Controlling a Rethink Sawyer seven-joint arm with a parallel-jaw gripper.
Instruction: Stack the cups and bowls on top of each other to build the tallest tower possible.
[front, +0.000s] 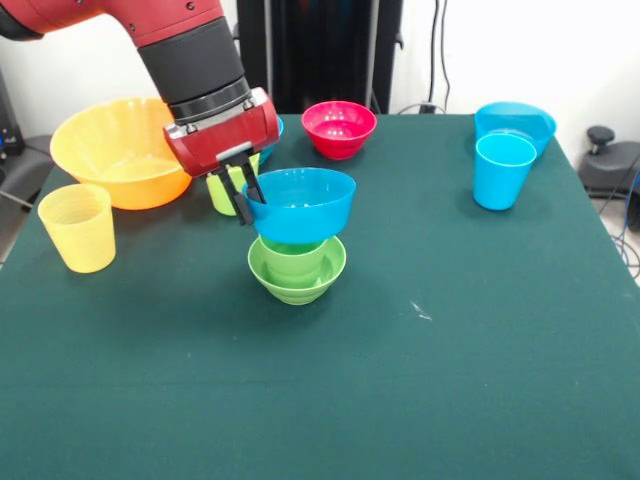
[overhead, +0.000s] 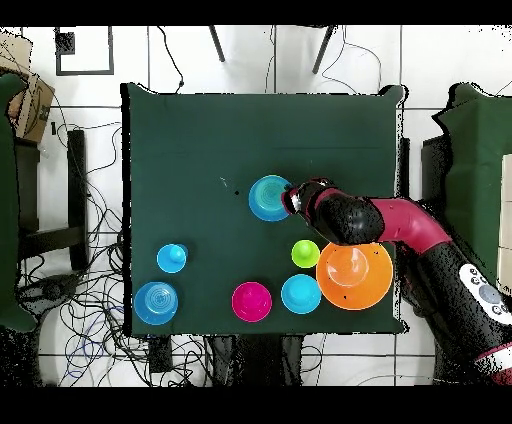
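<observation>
1. At the centre of the front view, the gripper (front: 243, 190) pinches the left rim of a small blue bowl (front: 300, 203), one finger inside the rim and one outside, closed on the wall.
2. Directly beneath it stands the tower (front: 296, 262): a small green bowl (front: 297, 278) on the table (front: 400, 380) with a green cup (front: 293, 256) seated inside it. The blue bowl sits upright on or just over the cup's top; whether it is touching cannot be told.
3. Around the upper part of the frame are the unused pieces: a large orange bowl (front: 120, 150) and a pale yellow cup (front: 78, 227) at left, a yellow-green cup (front: 226, 189) half hidden behind the gripper, a red bowl (front: 339, 128) at top centre, and a sky blue cup (front: 503, 170) in front of a shallow blue bowl (front: 515, 123) at upper right.
4. From overhead, the blue bowl (overhead: 270, 197) covers the tower completely, which suggests it is well centred.
5. To do this step well, the bowl should probably be kept level and lowered until it rests on the cup before the fingers part; the gripper should then lift straight up, since a sideways drag on the rim could tip the stack.
</observation>
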